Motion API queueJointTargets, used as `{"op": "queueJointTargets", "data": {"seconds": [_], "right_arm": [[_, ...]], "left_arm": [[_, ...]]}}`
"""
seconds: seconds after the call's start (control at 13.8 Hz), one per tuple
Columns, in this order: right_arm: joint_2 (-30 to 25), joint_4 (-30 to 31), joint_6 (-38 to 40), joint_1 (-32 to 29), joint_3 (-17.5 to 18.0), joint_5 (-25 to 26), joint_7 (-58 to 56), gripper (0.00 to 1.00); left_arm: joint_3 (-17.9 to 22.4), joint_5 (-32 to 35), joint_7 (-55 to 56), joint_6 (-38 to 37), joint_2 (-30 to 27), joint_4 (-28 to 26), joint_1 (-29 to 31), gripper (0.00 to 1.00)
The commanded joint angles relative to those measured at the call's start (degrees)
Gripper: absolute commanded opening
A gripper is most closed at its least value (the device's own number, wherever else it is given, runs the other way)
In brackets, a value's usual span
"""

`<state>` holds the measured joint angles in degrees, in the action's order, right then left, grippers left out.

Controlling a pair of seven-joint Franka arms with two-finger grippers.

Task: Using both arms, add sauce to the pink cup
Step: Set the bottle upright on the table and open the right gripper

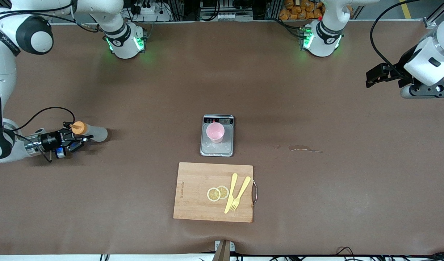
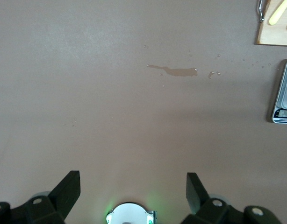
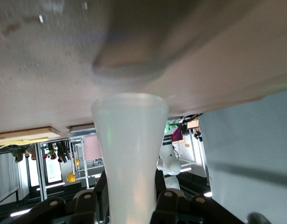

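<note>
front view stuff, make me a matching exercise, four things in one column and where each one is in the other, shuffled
Things:
1. pink cup
2. sauce bottle
3. lemon slices
4. spill

Places:
A. on the wooden cutting board
B. on the bare table, toward the left arm's end
C. on the grey scale
D. between the jaws of the right gripper

Pairs: 1-C, 2-D, 3-A, 4-B

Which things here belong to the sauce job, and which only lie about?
Job: sauce bottle, gripped by right gripper; pink cup on the scale; left gripper, open, waiting.

Lying about: cutting board, lemon slices, fork, knife, spill.
</note>
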<state>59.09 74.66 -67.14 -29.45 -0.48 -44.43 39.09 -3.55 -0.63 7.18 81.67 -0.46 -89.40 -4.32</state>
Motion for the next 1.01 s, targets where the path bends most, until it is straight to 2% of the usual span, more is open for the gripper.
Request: {"op": "queueJointTargets", "data": {"seconds": [0.0,0.36,0.65,0.72,0.87,0.94], "right_arm": [[-0.11,-0.66,0.08,-1.4,1.0,1.19,-0.33,0.42],[0.32,-0.66,-1.24,-1.75,1.0,1.19,-0.42,0.42],[0.68,-0.66,-2.11,-1.66,1.0,1.45,-0.51,0.47],[0.76,-0.66,-2.12,-1.75,1.0,1.46,-0.51,0.58],[0.68,-0.92,-2.12,-1.49,1.0,1.46,-0.33,0.99],[0.68,-1.01,-2.38,-1.66,1.0,1.46,-0.16,1.0]], "left_arm": [[-0.23,-1.04,-0.06,-0.28,-0.42,-0.16,0.19,1.0],[-0.32,-1.04,0.02,-0.28,-0.51,-0.16,0.1,1.0],[-1.2,-1.65,0.55,-0.37,-1.04,0.02,0.1,1.0],[-1.2,-1.65,0.64,-0.37,-1.04,0.02,0.1,1.0],[-2.16,-1.65,0.99,-0.37,-1.04,0.11,0.19,1.0],[-2.17,-1.83,1.08,-0.28,-1.04,0.28,0.1,1.0]]}}
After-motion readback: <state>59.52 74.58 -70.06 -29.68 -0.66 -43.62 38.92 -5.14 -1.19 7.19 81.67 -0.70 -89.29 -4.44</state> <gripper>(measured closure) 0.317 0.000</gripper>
